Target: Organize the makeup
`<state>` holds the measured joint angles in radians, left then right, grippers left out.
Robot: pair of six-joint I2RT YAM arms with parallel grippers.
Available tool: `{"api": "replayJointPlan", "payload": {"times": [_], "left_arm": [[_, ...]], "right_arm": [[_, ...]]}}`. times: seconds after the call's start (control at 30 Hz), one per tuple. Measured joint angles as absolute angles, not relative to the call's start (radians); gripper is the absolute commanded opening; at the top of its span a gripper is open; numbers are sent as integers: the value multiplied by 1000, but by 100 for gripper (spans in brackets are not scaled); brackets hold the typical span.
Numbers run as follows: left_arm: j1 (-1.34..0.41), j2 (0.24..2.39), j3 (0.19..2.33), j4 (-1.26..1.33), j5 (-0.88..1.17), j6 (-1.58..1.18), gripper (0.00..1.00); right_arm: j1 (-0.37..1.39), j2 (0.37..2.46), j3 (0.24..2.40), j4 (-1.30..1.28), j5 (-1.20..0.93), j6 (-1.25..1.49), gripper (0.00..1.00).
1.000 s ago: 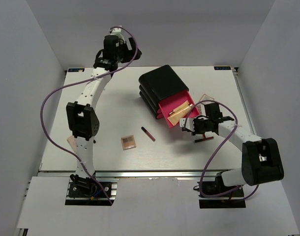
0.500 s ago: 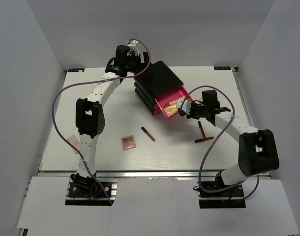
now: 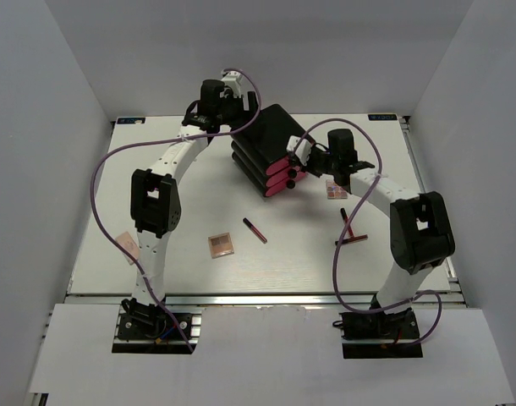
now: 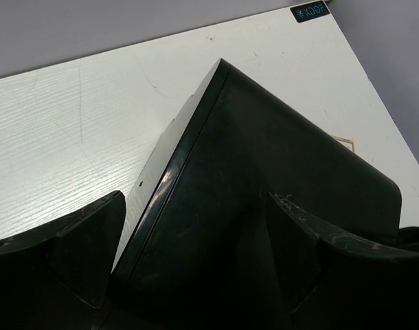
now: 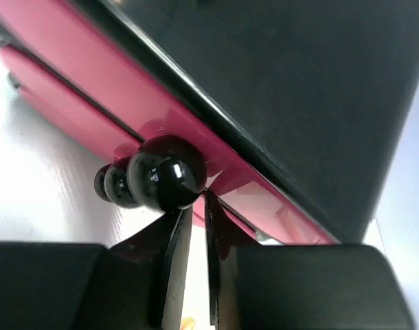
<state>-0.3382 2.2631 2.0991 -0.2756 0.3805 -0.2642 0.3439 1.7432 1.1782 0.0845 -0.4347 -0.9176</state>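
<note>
The black three-drawer box (image 3: 273,139) stands at the back middle with all its pink fronts (image 3: 285,173) flush. My right gripper (image 3: 306,158) is shut, its tips (image 5: 196,206) against the top drawer's front (image 5: 93,62) beside a black knob (image 5: 165,172). My left gripper (image 3: 230,108) is open at the box's back, its fingers (image 4: 79,254) at the box top's back left edge. On the table lie a black-and-red stick (image 3: 255,230), a square palette (image 3: 222,245), a second palette (image 3: 335,189) and two thin sticks (image 3: 348,227) crossed near my right arm.
A pinkish flat piece (image 3: 127,246) lies at the left by my left arm's lower link. The white table (image 3: 190,194) ends in a metal rail at the near edge. Grey walls close in on both sides and the back.
The top drawer, open with items inside a second ago, is now pushed shut by my right gripper. My left gripper came down behind the box and stays there.
</note>
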Motion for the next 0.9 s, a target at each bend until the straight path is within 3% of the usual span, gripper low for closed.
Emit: {"api": "replayJointPlan", "payload": {"times": [0.2,0.27,0.3,0.33,0.4,0.43,0.5,0.53,0.7,0.9], "left_arm": [[-342,2263,2075,-255,368,-266,91],[-343,2263,2069,-255,362,-276,91],[-345,2263,2066,-260,360,-281,91],[-347,2264,2060,-260,359,-289,91],[-351,2264,2056,-257,359,-305,92],[-353,2264,2056,-257,359,-309,92],[-357,2264,2056,-258,359,-317,92],[-359,2264,2056,-258,359,-320,92],[-361,2264,2056,-258,359,-328,92],[-360,2265,2056,-258,359,-339,92]], "right_arm": [[340,1759,1175,98,-413,-824,19],[341,1721,1127,118,-413,-783,26],[341,1696,1097,124,-414,-754,31],[341,1674,1073,129,-413,-724,45],[342,1637,1031,138,-412,-645,57],[342,1631,1024,139,-411,-603,71],[342,1631,1023,138,-410,-511,86],[342,1634,1024,138,-410,-469,89],[342,1694,1044,146,-393,-293,89],[342,1786,1066,178,-364,-190,73]]}}
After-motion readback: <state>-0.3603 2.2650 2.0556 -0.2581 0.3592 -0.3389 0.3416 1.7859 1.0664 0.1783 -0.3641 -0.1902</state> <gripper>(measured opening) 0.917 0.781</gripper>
